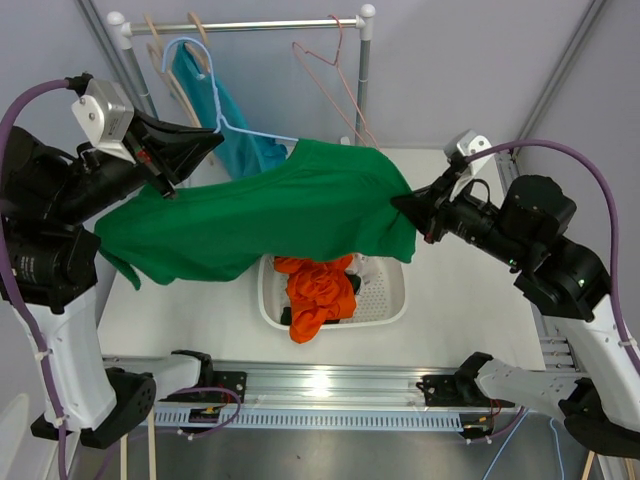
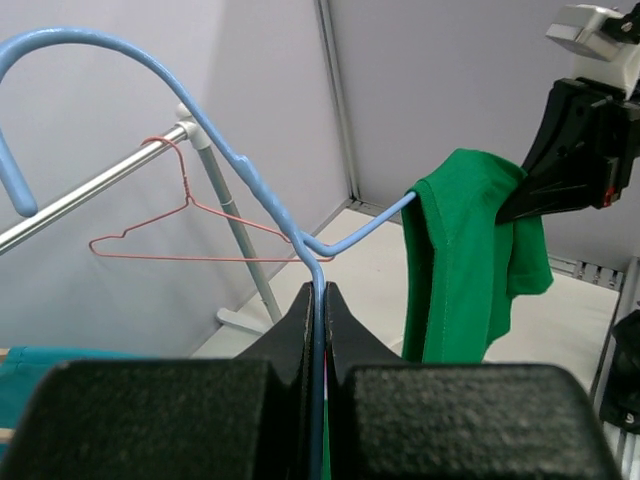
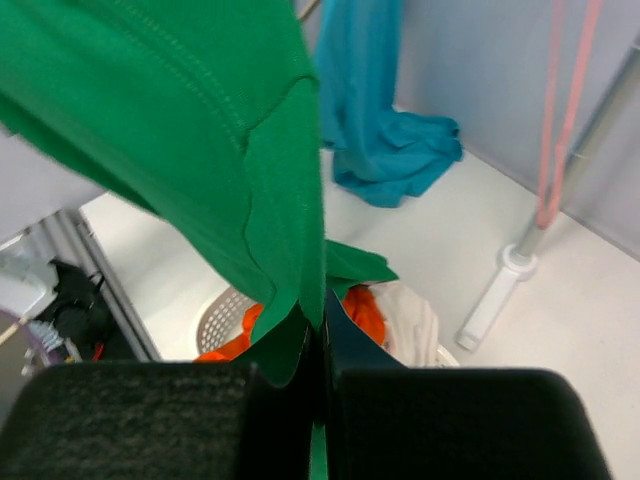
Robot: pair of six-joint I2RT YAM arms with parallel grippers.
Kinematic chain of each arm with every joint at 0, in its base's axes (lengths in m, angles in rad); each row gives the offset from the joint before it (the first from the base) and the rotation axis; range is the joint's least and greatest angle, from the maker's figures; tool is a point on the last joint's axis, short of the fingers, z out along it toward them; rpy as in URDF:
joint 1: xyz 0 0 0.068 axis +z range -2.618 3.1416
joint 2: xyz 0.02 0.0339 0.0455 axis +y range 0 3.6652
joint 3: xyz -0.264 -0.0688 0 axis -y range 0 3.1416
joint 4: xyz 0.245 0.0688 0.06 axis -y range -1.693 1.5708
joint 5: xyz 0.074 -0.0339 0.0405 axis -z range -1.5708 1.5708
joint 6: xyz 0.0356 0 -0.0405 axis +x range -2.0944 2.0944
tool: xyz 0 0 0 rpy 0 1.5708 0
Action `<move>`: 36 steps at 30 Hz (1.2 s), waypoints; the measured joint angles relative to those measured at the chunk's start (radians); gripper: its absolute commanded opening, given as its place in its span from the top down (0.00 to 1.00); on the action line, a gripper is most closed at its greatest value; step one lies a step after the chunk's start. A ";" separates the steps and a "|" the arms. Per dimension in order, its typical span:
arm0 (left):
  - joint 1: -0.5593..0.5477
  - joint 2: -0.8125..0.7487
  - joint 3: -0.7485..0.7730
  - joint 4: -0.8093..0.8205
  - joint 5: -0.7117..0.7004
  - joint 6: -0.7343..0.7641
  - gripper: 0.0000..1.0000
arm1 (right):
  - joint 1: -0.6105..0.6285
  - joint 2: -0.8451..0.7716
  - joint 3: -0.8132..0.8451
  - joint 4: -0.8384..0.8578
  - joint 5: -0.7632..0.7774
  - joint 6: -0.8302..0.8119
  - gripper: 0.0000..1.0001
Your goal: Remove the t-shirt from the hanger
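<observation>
A green t-shirt (image 1: 270, 215) hangs stretched between my two arms above the table. A light blue wire hanger (image 1: 235, 125) sticks out of it at the upper left; its hook and one arm show in the left wrist view (image 2: 250, 180). My left gripper (image 1: 205, 145) is shut on the hanger's wire (image 2: 318, 330). My right gripper (image 1: 405, 205) is shut on the shirt's right edge (image 3: 290, 230). One hanger arm still runs into the shirt (image 2: 465, 260).
A white laundry basket (image 1: 390, 300) with orange clothes (image 1: 320, 295) stands under the shirt. A clothes rail (image 1: 250, 25) at the back carries a teal garment (image 1: 235, 135) and a pink wire hanger (image 1: 335, 65). Rail post foot (image 3: 510, 265) stands on the table.
</observation>
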 measured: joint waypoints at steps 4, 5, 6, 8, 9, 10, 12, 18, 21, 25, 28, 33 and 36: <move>0.000 -0.029 -0.042 0.021 -0.044 0.000 0.99 | -0.024 -0.023 -0.001 0.018 0.103 0.038 1.00; 0.000 -0.035 -0.051 0.024 -0.054 0.000 0.99 | -0.029 -0.029 -0.001 0.022 0.136 0.046 1.00; 0.000 -0.041 -0.058 0.029 -0.062 0.000 0.99 | -0.035 -0.037 -0.003 0.029 0.171 0.058 1.00; 0.001 -0.050 -0.069 0.032 -0.071 0.000 0.99 | -0.042 -0.053 -0.012 0.043 0.238 0.079 1.00; 0.001 -0.053 -0.074 0.033 -0.072 0.000 0.99 | -0.045 -0.063 -0.020 0.051 0.271 0.090 1.00; 0.001 -0.055 -0.077 0.033 -0.071 0.000 0.99 | -0.049 -0.072 -0.029 0.058 0.303 0.098 1.00; 0.001 -0.055 -0.077 0.034 -0.069 0.000 0.99 | -0.056 -0.088 -0.039 0.068 0.367 0.116 1.00; 0.009 -0.058 -0.094 0.051 -0.078 0.000 0.99 | -0.090 -0.101 -0.039 0.070 0.535 0.143 1.00; 0.013 -0.071 -0.112 0.064 -0.081 0.000 0.99 | -0.100 -0.099 -0.039 0.070 0.581 0.157 1.00; 0.029 -0.082 -0.127 0.087 -0.098 -0.009 0.99 | -0.127 -0.095 -0.039 0.063 0.569 0.169 1.00; 0.037 -0.083 -0.127 0.117 -0.123 -0.038 0.99 | -0.140 -0.076 -0.039 0.055 0.489 0.182 1.00; 0.043 -0.065 -0.109 0.179 -0.140 -0.097 0.99 | -0.133 -0.038 -0.117 0.114 0.286 0.223 1.00; 0.044 -0.042 -0.072 0.211 -0.141 -0.124 0.99 | -0.063 0.014 -0.155 0.134 0.207 0.230 1.00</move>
